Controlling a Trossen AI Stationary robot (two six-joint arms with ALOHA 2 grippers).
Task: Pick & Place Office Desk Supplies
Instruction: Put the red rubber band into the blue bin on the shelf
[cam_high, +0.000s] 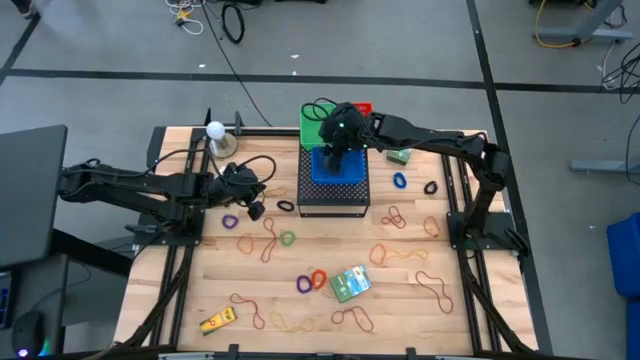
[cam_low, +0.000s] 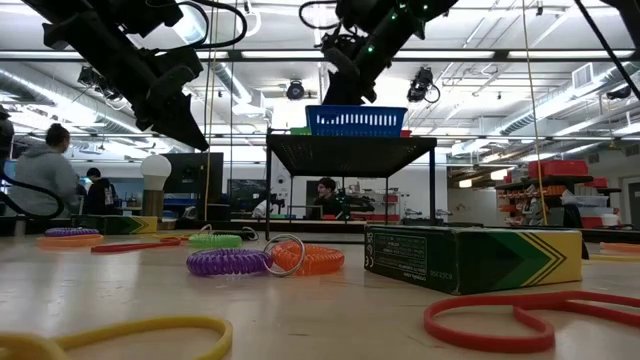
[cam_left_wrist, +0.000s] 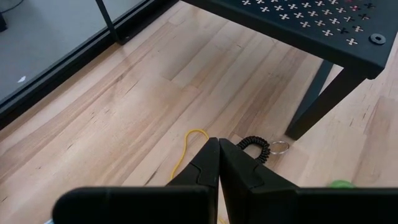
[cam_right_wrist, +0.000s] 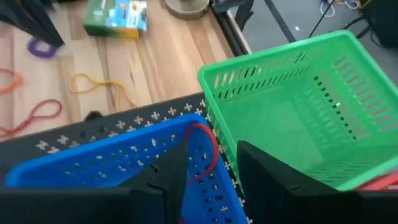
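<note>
Red-brown and tan rubber bands (cam_high: 395, 216) lie scattered on the wooden table, among coil rings: purple (cam_high: 305, 284), orange (cam_high: 318, 277), green (cam_high: 288, 238), blue (cam_high: 400, 181). A green printed box (cam_high: 350, 283) and a yellow item (cam_high: 217, 320) lie near the front. My right gripper (cam_right_wrist: 214, 171) hangs open over the blue basket (cam_right_wrist: 93, 165), and a red rubber band (cam_right_wrist: 204, 149) lies inside that basket below its fingers. My left gripper (cam_left_wrist: 217, 155) is shut and hovers above the table beside a black coil ring (cam_left_wrist: 255, 146) and a yellow band (cam_left_wrist: 185, 149).
The blue basket (cam_high: 340, 165) sits on a black mesh stand (cam_high: 333, 195) at the table's far middle. A green basket (cam_right_wrist: 298, 106) and a red one (cam_high: 362, 108) stand behind it. A second green box (cam_high: 398, 155) and a lamp (cam_high: 215, 132) lie near the far edge. People sit in the room beyond.
</note>
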